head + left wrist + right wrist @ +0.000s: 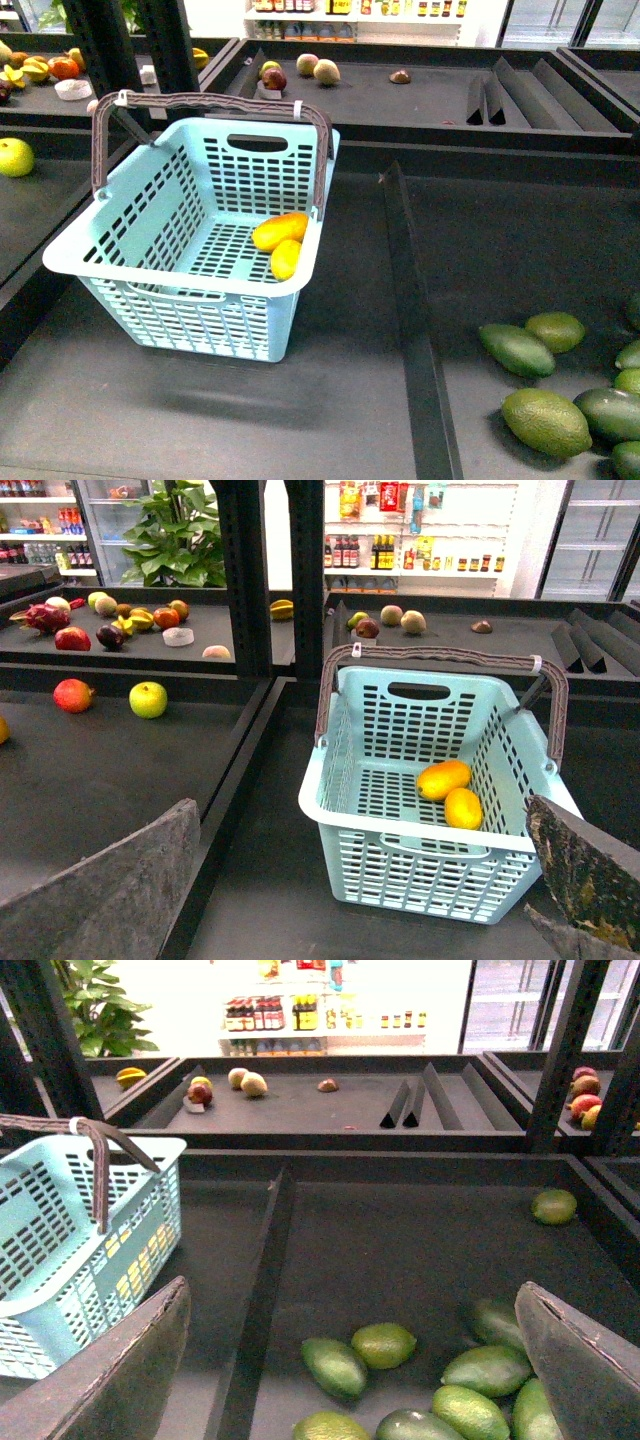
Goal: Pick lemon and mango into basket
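Front view: we see the basket (150, 235) on the dark desk (330, 400), handle up. The mango (280, 230) and the lemon (286, 259) lie touching on its floor, by the wall nearer the green fruit (545, 420). Neither arm shows here.
Left wrist view: our left gripper (330, 880) stands wide with nothing between its fingers, near the basket's front wall and apart from it. An apple (148, 699) lies well apart in the next bin.
Right wrist view: our right gripper (350, 1360) is wide and empty too, above the green fruit, with the basket off to one side.
Step in hand: we judge both fruits placed and the task about done.
Doing it well: we would keep both grippers clear of the brown handle (200, 102) and avoid nudging the basket.
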